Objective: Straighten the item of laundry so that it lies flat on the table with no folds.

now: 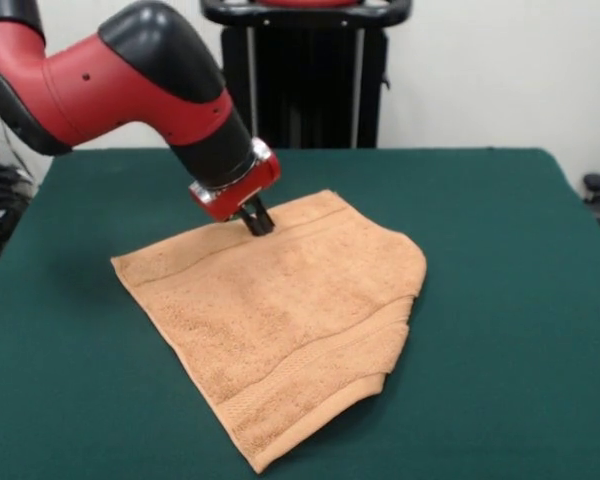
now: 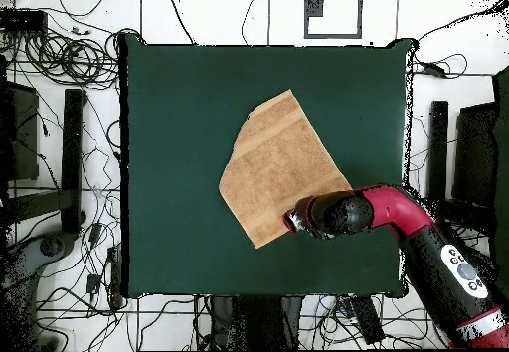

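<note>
Gripper (image 1: 258, 222) pinched on the towel's (image 1: 280, 310) far band (overhead, the wrist hides it).

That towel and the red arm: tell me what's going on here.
A red and black robot arm has its tool down on the far edge of a peach terry hand towel, near the robot's side of the dark green table. The towel is not flat: it lies doubled over itself in an irregular shape, so the straightening is not done. Whether the tool is pinching the cloth cannot be told.
</note>
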Robot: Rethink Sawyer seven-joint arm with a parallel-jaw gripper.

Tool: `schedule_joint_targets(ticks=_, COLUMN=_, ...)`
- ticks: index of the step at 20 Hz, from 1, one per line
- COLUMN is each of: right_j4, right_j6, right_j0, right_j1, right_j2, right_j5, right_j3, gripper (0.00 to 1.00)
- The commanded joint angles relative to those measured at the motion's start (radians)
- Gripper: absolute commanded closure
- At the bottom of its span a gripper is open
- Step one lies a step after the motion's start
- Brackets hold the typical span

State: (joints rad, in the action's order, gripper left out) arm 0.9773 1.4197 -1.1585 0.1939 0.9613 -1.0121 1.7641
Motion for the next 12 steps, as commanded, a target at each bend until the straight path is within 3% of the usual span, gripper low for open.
schedule_joint_targets(ticks=1, right_j4=0.566, right_j6=1.014, right_j0=0.425, right_j1=0.365, right_j2=-0.296, right_j5=0.278, right_j3=0.082, gripper=1.00)
schedule_joint_targets(ticks=8, right_j4=0.549, right_j6=1.013, right_j0=0.464, right_j1=0.369, right_j2=-0.350, right_j5=0.318, right_j3=0.068, gripper=1.00)
schedule_joint_targets(ticks=12, right_j4=0.537, right_j6=0.955, right_j0=0.449, right_j1=0.372, right_j2=-0.359, right_j5=0.336, right_j3=0.049, gripper=1.00)
